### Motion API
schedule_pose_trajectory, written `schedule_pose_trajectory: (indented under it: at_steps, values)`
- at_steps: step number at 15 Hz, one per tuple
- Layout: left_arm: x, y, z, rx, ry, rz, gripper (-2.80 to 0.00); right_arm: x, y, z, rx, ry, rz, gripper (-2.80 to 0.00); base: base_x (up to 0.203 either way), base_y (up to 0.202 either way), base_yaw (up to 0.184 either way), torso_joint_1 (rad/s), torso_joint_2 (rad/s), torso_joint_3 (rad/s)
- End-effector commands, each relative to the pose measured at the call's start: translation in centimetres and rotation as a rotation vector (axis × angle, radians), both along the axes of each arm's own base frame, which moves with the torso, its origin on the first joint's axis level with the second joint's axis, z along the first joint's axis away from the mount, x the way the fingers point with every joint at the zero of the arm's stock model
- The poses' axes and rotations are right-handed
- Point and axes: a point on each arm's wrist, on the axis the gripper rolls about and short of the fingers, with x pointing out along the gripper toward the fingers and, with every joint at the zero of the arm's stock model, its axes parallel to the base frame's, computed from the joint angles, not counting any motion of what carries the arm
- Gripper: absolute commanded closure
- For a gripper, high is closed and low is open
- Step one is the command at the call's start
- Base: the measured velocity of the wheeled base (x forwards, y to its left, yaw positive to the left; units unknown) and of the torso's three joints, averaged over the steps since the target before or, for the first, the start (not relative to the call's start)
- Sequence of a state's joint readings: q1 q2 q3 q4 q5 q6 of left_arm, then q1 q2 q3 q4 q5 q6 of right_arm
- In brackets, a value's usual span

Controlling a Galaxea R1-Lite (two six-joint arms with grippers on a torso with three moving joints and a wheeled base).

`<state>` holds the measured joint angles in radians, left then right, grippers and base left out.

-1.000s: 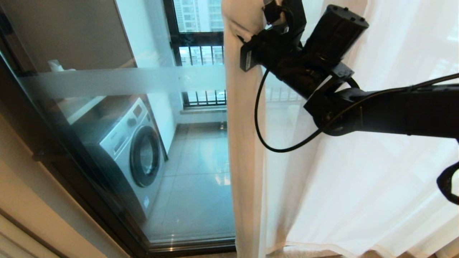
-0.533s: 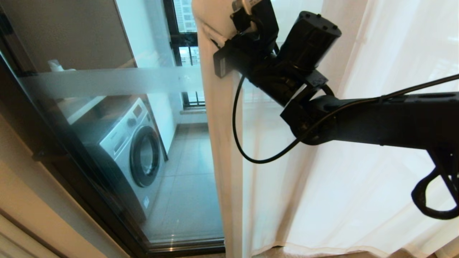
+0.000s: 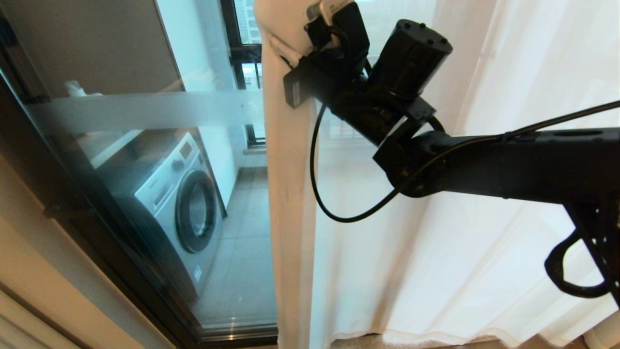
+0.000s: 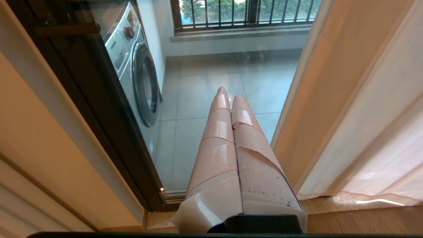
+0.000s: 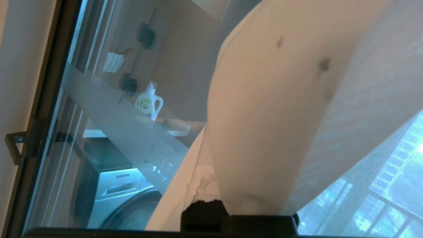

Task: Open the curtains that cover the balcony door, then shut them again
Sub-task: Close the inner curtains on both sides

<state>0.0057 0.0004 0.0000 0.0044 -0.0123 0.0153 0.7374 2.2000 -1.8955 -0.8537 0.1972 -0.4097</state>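
The sheer white curtains (image 3: 436, 242) hang over the right part of the balcony door (image 3: 145, 111), whose glass with a frosted band is bare on the left. Their leading edge (image 3: 288, 194) falls in one thick vertical fold. My right gripper (image 3: 295, 34) is raised at the top of that fold and shut on the curtains. In the right wrist view the fabric (image 5: 271, 109) drapes over the right gripper (image 5: 206, 145) and hides most of its fingers. My left gripper (image 4: 228, 94) is held still, pointing toward the glass, its taped fingers pressed together and holding nothing.
Behind the glass stand a washing machine (image 3: 179, 203), a detergent bottle (image 5: 148, 100) on a shelf and a barred railing window (image 3: 247, 48). The dark door frame (image 3: 97, 232) and a beige wall (image 3: 38, 271) close the left side. A handle (image 5: 19, 145) sits on the frame.
My right arm has moved left with the curtain edge in its grip. The fold now covers more of the glass and the railing window. The left arm has kept still.
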Motion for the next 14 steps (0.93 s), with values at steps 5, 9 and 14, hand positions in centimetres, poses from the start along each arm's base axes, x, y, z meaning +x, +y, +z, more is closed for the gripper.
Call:
schedule_pose_trajectory:
  at_steps: [5,9,14]
  values:
    - [0.0,0.0,0.0,0.0,0.001,0.0,0.0,0.4,-2.9,1.5,-0.022,0.022,-0.06,0.0,0.0,0.0,0.0,0.0,0.0,0.0]
    - [0.0,0.0,0.0,0.0,0.001,0.0,0.0,0.6,-5.7,1.3,-0.051,0.118,-0.17,0.0,0.0,0.0,0.0,0.0,0.0,0.0]
    - [0.0,0.0,0.0,0.0,0.001,0.0,0.0,-0.1,-9.5,0.2,-0.109,0.228,-0.238,0.0,0.0,0.0,0.0,0.0,0.0,0.0]
